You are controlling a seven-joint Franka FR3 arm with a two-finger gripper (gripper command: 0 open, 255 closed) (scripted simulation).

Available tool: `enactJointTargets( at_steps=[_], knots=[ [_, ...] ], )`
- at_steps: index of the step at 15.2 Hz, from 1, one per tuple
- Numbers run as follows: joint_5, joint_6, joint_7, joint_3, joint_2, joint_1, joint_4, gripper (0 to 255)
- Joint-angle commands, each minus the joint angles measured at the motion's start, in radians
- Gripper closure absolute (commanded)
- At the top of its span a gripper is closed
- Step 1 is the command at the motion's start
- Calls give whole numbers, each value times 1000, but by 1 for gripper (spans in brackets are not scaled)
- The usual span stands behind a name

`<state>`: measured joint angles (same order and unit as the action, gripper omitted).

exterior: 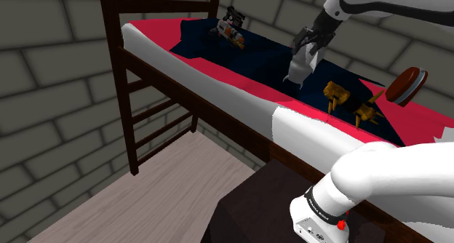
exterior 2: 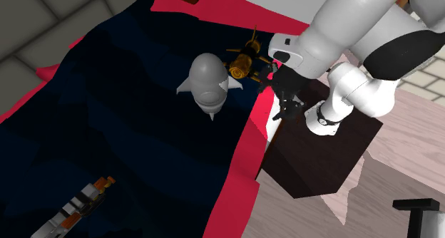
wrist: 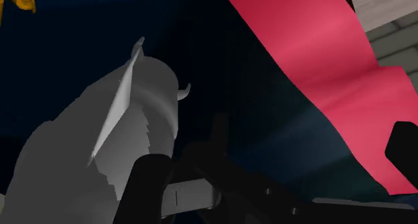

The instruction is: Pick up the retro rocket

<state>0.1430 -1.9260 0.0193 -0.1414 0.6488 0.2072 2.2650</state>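
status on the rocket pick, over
gripper open, low at the rocket. grey rocket on the dark blanket, beside one finger, not clasped. yellow toy close by, not blocking.

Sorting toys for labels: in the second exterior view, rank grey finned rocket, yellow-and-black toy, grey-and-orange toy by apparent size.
1. Grey finned rocket.
2-3. Unsure: grey-and-orange toy, longer but thin and cut by the edge; yellow-and-black toy, shorter but bulkier.

The white arm (exterior: 378, 177) rises from the lower right, bends back across the top, and points its wrist downward; the black claw (exterior: 308, 46) hangs with fingers apart.
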Motion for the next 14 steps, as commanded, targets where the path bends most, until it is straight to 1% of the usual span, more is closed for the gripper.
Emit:
enactJointTargets(
  at_steps=[1,10,14],
  knots=[
    [17,-42,19,-22,-10,31,-5,0],
    [74,-221,120,-112,-65,156,-34,0],
    [82,-273,126,-116,-60,161,23,0]
  ],
)
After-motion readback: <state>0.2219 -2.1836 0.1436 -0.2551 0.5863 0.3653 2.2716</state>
